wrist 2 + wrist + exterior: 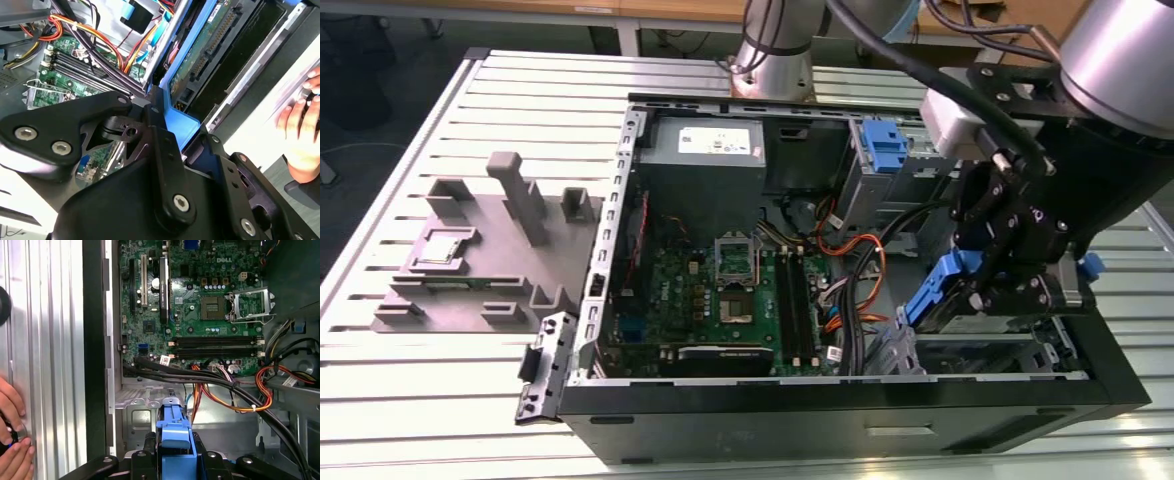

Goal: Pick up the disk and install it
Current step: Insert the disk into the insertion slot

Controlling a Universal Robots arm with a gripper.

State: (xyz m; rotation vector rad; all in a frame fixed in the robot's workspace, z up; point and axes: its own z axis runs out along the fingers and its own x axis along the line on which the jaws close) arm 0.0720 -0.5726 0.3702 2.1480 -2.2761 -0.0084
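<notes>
Looking first at the gripper (983, 292), we see its black fingers (202, 460) closed on the blue frame of the disk (174, 432), one on each side. The disk stands on edge inside the open computer case (854, 425), over the grey metal bay (987, 352) at the case's front corner; we cannot tell whether it touches the bay. In the second wrist view its green circuit side faces the camera.

Deeper in the case, orange and black cables (235, 400) run between the bay and the green motherboard (720, 290) on the case floor. At the case's far wall sits the grey power supply (714, 145), with a blue bracket (887, 145) beside it.

Outside the case, a person's hand (12, 440) rests on the slatted metal table (520, 100), and a grey holder (467, 260) stands near the case's side wall.
</notes>
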